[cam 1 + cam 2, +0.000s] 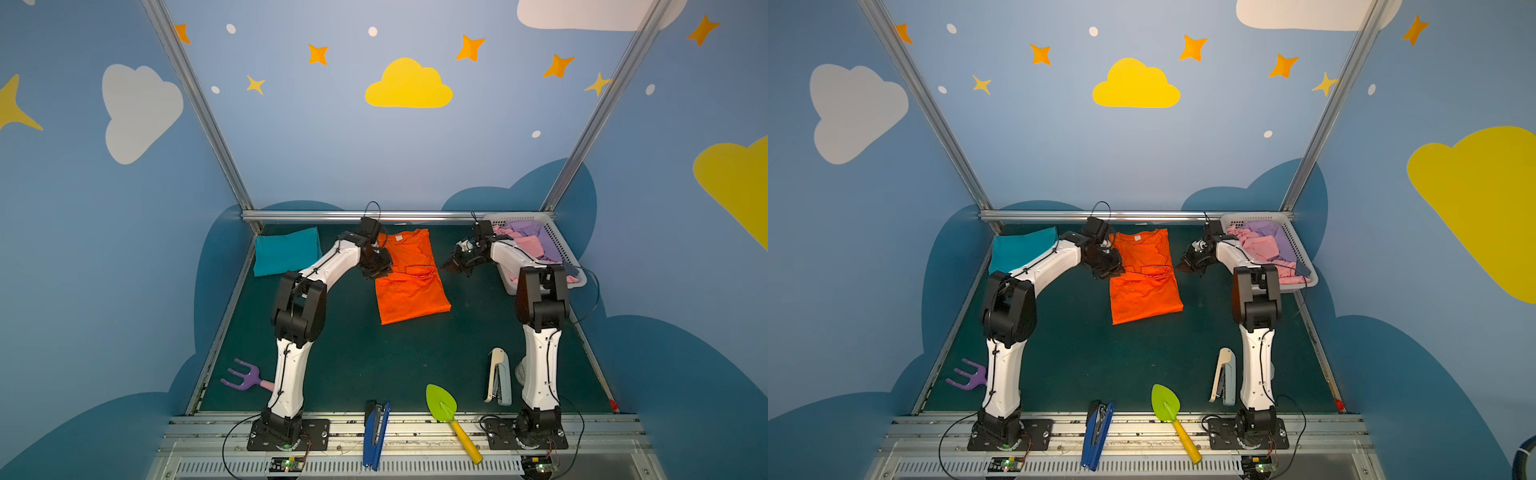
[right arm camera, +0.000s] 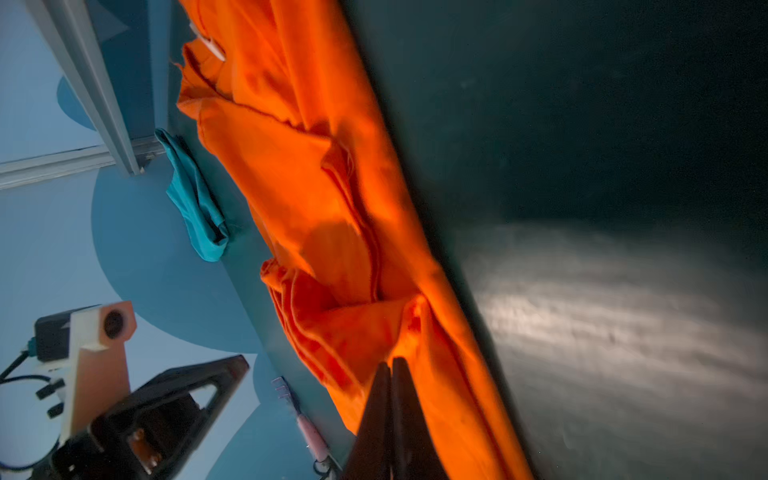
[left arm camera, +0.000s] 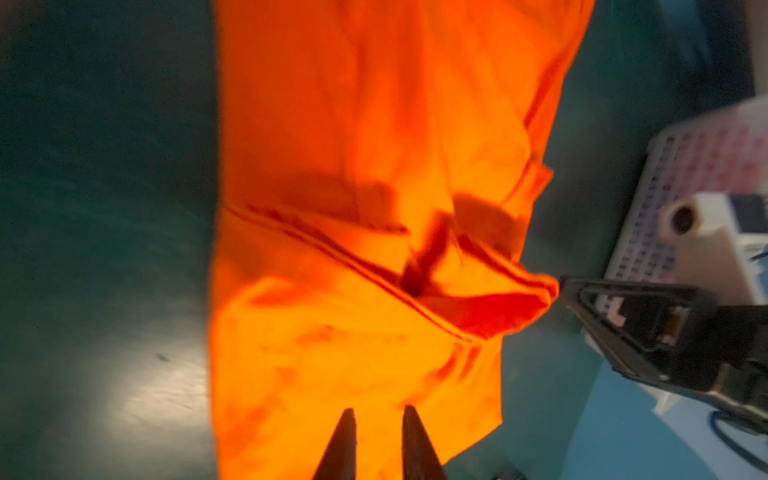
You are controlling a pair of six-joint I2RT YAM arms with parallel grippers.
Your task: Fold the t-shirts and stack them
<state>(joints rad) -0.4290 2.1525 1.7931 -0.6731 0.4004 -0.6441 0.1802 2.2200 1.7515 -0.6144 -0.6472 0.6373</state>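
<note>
The orange t-shirt (image 1: 409,286) (image 1: 1144,291) lies at the middle back of the green table (image 1: 353,357), folded into a long strip with its white neck label toward the back wall. A folded teal t-shirt (image 1: 286,251) (image 1: 1017,249) rests at the back left. My left gripper (image 1: 378,268) (image 3: 379,413) hovers over the orange shirt's left edge, its jaws slightly apart with nothing between them. My right gripper (image 1: 446,266) (image 2: 391,361) is shut at the shirt's right edge. A lifted corner of orange cloth (image 3: 540,291) is drawn up to its tip.
A white lattice basket (image 1: 559,245) with pink and purple clothes stands at the back right, behind the right arm. Near the front lie a purple toy rake (image 1: 243,374), a blue stapler (image 1: 376,432), a green trowel (image 1: 440,401) and a pale stapler (image 1: 498,376).
</note>
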